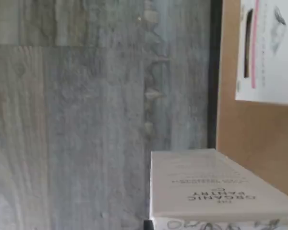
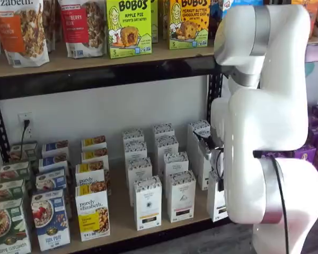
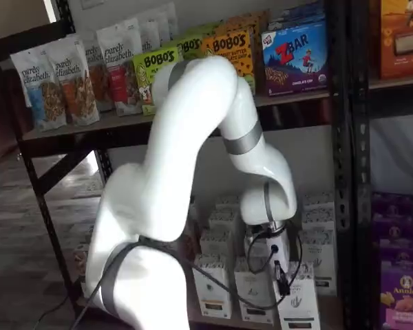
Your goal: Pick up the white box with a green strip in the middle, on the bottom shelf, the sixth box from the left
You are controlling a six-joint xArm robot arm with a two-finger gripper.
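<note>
The white box [image 1: 216,184] fills the near part of the wrist view, speckled top toward the camera, and reaches past the black front rail [image 1: 212,72] of the bottom shelf [image 1: 240,129] out over the floor. Its green band does not show. In both shelf views it hangs at the shelf's front right [image 2: 216,200] [image 3: 299,302] under my gripper [image 3: 282,278]. The gripper's black fingers run down the box's side and look closed on it. The arm hides much of the gripper in a shelf view [image 2: 212,156].
A white carton with a pink band [image 1: 269,48] stands on the board beside the box. Rows of similar white cartons [image 2: 148,201] and Purely Elizabeth boxes [image 2: 93,211] fill the shelf to the left. Purple boxes [image 3: 399,289] sit beyond the black upright [image 3: 351,172]. Grey wood floor [image 1: 86,120] lies below.
</note>
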